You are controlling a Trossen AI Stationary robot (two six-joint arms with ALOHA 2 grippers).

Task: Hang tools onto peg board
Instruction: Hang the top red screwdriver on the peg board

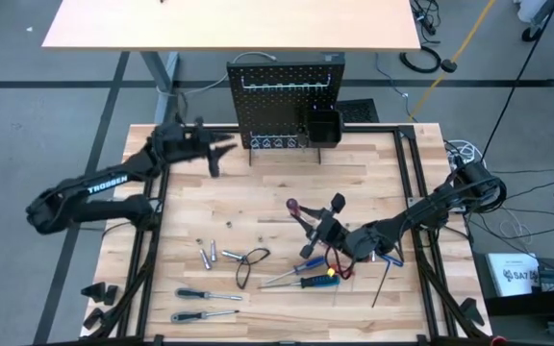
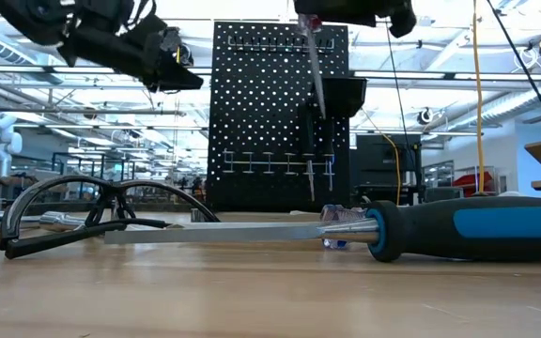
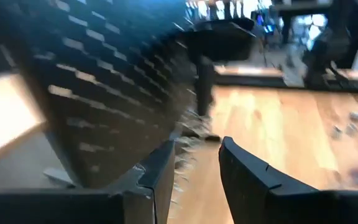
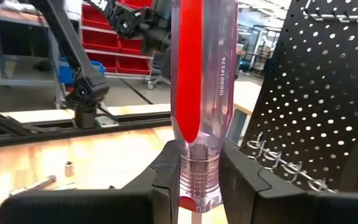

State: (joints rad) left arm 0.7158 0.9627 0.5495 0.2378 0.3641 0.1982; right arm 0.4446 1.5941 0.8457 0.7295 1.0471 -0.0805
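Observation:
The black peg board stands upright at the table's far edge, with hooks and a small black bin on it. My right gripper is shut on a screwdriver with a clear red handle, in mid-table in front of the board. In the low view its shaft hangs down, clear of the table. My left gripper hovers open and empty beside the board's left edge; its wrist view shows a gap between the fingers. Other tools lie flat on the near part of the table. My right gripper pinches the narrow collar end of the screwdriver's handle, just above the shaft, between its two fingers. The fingers come in about level from the table's right and lie across the tool. The screwdriver stands nearly upright, handle up and shaft down, lifted clear.
On the near tabletop lie a black wire loop, small silver bits, two dark-handled screwdrivers, a blue-handled screwdriver and a thin hex key. Bare wood lies between these and the board. Black frame rails run along the table's sides.

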